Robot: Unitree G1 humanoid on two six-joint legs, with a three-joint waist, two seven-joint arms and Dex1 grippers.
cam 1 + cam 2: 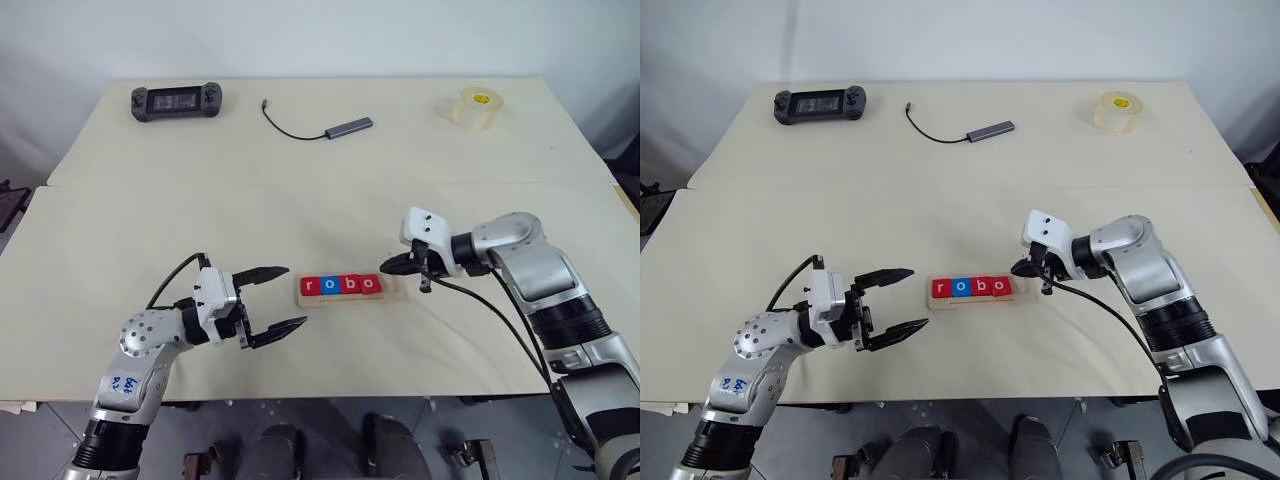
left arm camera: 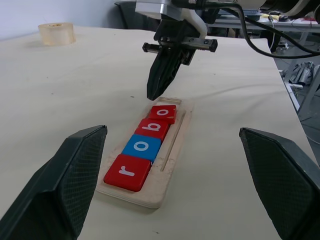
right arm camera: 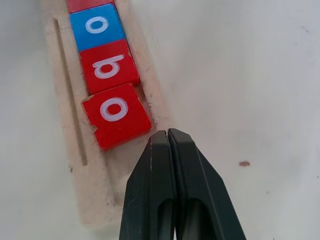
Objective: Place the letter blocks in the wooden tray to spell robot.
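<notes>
We are seeing four letter blocks, spelling r-o-b-o, lying in the wooden tray mid-worktop. Our right gripper, fingers closed and empty, is hovering at the tray's 3 o'clock end. Our left gripper is waiting at 9 o'clock, fingers open.

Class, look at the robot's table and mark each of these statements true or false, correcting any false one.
1. The wooden tray holds four letter blocks. True.
2. Every block is blue. False: three are red, one blue.
3. The right tool is shut, its tip just above the tray's end. True.
4. The left tool grips a block. False: it is open and empty.
5. The last "o" block sits crooked beside its neighbours. True.
6. A roll of tape lies in the tray. False: it sits at the table's far corner.
</notes>
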